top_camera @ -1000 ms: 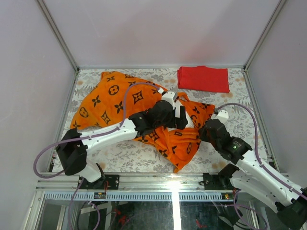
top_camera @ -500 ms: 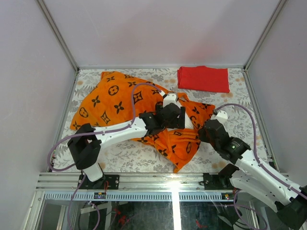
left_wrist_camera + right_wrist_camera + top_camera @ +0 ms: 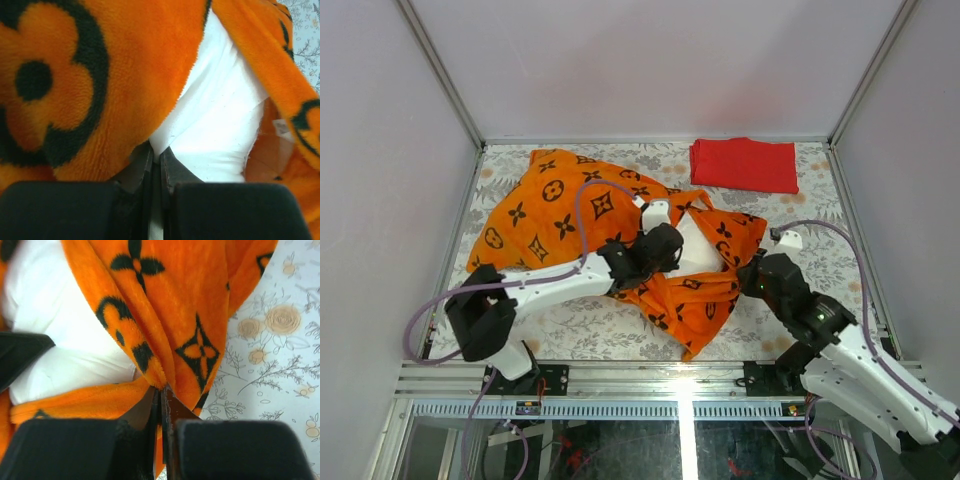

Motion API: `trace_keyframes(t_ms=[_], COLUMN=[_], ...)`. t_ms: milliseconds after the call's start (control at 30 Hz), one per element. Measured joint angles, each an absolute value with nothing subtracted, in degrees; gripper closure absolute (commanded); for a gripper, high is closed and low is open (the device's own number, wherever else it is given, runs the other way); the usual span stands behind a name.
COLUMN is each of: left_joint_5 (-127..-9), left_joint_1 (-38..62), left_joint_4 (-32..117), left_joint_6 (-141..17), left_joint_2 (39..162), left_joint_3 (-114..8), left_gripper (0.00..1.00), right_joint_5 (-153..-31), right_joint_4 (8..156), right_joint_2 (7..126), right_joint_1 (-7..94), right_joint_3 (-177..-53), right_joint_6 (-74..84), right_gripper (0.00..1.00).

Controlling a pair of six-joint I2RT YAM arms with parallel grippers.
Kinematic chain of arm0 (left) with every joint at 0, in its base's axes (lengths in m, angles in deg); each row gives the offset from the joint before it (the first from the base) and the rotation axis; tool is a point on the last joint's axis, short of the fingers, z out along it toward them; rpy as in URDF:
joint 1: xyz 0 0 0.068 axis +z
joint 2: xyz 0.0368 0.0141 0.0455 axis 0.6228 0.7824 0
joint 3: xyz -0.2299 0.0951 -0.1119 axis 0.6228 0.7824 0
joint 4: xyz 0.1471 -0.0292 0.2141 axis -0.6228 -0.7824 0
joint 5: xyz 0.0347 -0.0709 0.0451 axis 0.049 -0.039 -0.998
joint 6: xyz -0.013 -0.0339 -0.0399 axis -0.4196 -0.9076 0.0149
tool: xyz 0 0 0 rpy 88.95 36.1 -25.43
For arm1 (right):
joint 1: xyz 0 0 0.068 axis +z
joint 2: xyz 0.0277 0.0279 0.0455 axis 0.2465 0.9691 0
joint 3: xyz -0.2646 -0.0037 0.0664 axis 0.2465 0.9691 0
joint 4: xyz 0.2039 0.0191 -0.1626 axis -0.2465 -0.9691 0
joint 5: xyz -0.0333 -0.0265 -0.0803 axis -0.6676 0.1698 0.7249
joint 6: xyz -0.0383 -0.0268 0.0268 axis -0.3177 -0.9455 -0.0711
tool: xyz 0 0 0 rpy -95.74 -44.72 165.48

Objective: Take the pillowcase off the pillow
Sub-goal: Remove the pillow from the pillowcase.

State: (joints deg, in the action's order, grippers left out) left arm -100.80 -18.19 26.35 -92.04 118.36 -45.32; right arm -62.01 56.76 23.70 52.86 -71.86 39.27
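**Top view.** Pale walls are enclosing a table that is carrying a grey floral covering.
- The pillowcase is lying rumpled across the middle and left of the table, with its mouth gaping toward the right.
- The pillow is showing as a white wedge in that mouth, and the rest of it is sitting inside the orange fabric.
- A folded red cloth is lying flat at the far right edge, apart from the pillowcase.
- The left arm is reaching across the orange cover, and the left gripper is resting at the exposed white patch.
- The right gripper is meeting the right-hand edge of the pillowcase.

**Left wrist view.** The jaws are standing closed together, and a tip of white pillow fabric is running down between them, so the left gripper is pinching the pillow. Orange pile with a black flower motif is draping over the left jaw. A second orange flap is hanging to the right of the white.

**Right wrist view.** The jaws are closed on a gathered fold of the pillowcase hem, and orange fabric is bunching at their tips. White pillow is showing left of the fold, and floral covering is showing to its right.
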Motion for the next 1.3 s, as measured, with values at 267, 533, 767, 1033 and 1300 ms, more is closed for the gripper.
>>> trace_keyframes(t_ms=[267, 533, 767, 1033, 1300], left_joint_5=[-96.9, -97.0, -99.6, -99.6, -99.9], left_joint_1=[-11.7, -8.9, -8.6, -12.5, -12.5], left_joint_4=[24.2, 18.5, 15.8, 16.8, 20.7], left_joint_6=[-93.7, -93.5, -91.6, -87.4, -85.3], left_joint_2=[103.2, 99.3, 99.5, 100.7, 108.3], left_joint_3=[-38.8, -36.9, -36.6, -36.9, -37.9], left_gripper=[1.0, 1.0, 0.36, 0.0, 0.11], right_joint_5=[-60.8, -62.6, -63.7, -67.1, -67.1], right_joint_4=[55.2, 53.2, 52.1, 57.2, 62.0], right_joint_2=[10.8, 20.8, 25.3, 27.7, 34.1], right_joint_1=[53.5, 53.0, 53.7, 58.5, 64.5], right_joint_3=[-75.7, -77.6, -79.9, -80.1, -76.7], right_joint_6=[39.0, 37.4, 34.9, 35.1, 36.0], right_gripper=[0.96, 0.35, 0.0, 0.0, 0.0])
